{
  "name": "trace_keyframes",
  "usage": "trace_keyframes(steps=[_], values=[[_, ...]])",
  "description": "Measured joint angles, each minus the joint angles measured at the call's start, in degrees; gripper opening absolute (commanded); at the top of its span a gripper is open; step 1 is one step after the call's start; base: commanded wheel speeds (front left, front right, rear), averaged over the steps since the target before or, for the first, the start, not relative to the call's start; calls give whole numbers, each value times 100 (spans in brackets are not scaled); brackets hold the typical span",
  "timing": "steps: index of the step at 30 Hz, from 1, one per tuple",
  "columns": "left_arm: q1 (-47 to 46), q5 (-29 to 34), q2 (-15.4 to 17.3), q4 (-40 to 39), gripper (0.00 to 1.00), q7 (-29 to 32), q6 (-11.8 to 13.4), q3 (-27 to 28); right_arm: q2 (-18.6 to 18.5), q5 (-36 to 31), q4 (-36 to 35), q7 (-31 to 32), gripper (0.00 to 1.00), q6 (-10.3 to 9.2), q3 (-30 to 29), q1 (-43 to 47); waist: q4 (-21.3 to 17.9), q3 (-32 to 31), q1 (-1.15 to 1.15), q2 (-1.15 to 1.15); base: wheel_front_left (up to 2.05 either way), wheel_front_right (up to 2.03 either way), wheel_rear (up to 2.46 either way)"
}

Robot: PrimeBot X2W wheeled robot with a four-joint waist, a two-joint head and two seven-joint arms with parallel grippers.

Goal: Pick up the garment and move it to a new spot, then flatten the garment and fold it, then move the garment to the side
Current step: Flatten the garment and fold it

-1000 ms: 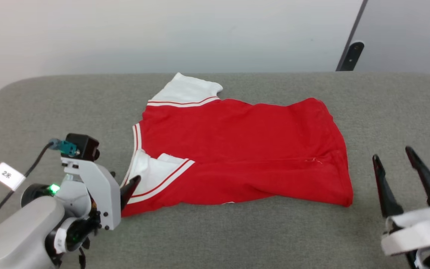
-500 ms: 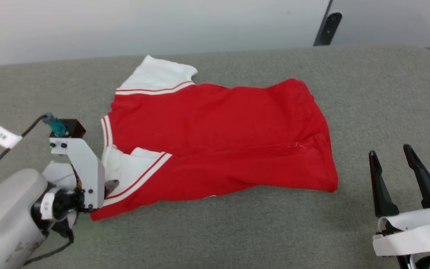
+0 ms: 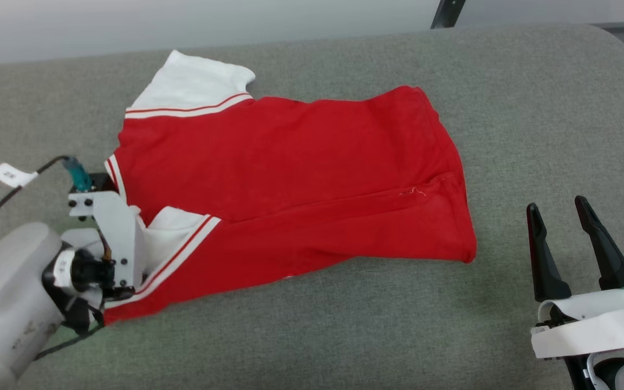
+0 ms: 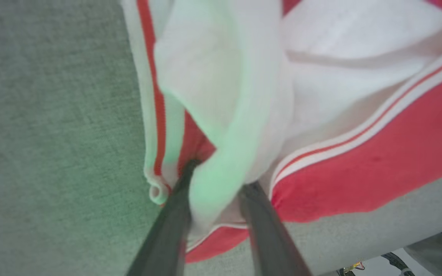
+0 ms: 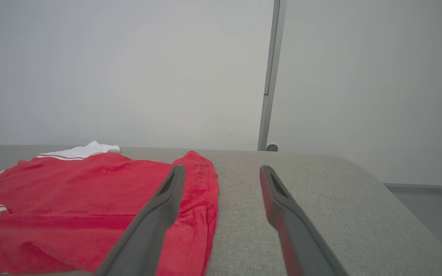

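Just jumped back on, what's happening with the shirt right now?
The garment lies spread, a bit rumpled, on the grey padded surface. The left pincer is at its near left corner, by the white sleeve with striped trim, and a fold of white fabric sits between its fingers. Whether that grip is tight cannot be told. The right pincer is open and empty, off to the garment's right and clear of it. Nothing is lifted or folded yet.

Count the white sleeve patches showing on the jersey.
2. One white patch at the jersey's far left corner; another at its near left edge, between the left gripper's fingers. Folds may hide more.
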Motion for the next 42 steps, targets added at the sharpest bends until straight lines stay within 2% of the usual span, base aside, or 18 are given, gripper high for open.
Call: trace_keyframes(steps=[4,9,12,16,19,22,30,31,32,42], values=[[-51,-18,-54,45,0,-12,-48,20,-22,135,77,285,100,0,-13,-23,19,51,0,0,0,0,0],[-130,42,-188,110,0,-109,-137,2,-309,376,219,1121,100,0,171,-282,143,44,0,0,0,0,0],[-168,55,-276,151,0,-162,-205,-2,-572,617,444,1990,100,0,352,-600,218,37,0,0,0,0,0],[-264,104,-430,227,0,-185,-283,-38,-984,951,902,3449,100,0,736,-1107,318,40,0,0,0,0,0],[-354,141,-549,300,0,-201,-336,-56,-1146,1111,1248,4199,100,2,864,-1620,404,64,0,0,0,0,0],[-454,180,-676,364,0,-207,-390,-86,-1206,1228,1629,4836,100,3,1025,-2038,500,105,0,0,0,0,0],[-762,198,-1000,545,0,-279,-566,-38,-920,1497,2792,5984,100,2,971,-2848,737,333,0,0,0,0,0],[-788,198,-1034,578,0,-302,-588,-32,-904,1517,2892,6032,28,2,939,-2939,770,361,0,0,0,0,0],[-812,198,-1065,610,0,-318,-611,-26,-884,1524,2976,6046,0,2,909,-3002,801,388,0,0,0,0,0],[-842,69,-1173,880,0,-460,-859,74,-1070,1649,3220,5970,0,9,935,-3177,990,386,0,0,0,0,0]])
